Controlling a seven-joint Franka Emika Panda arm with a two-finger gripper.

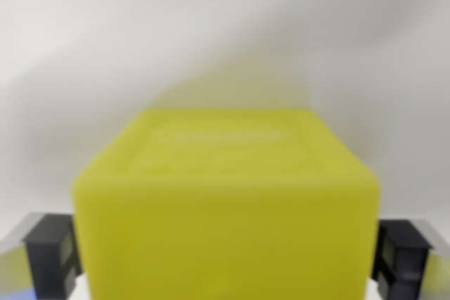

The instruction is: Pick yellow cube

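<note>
Yellow cube (pixel 225 209) looking like smooth matt plastic, faint raised panel on top. Claw fingers (pixel 50 254) showing as dark matt plastic. Tabletop (pixel 105 33) appearing plain, pale, matt.

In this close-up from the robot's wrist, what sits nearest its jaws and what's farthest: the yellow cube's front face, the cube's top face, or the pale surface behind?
1. Front face of the yellow cube: right between the dark fingers, bottom of view.
2. Cube's top face: middle of view, sloping away.
3. Pale surface: behind the cube, upper part of view, blurred.
</note>
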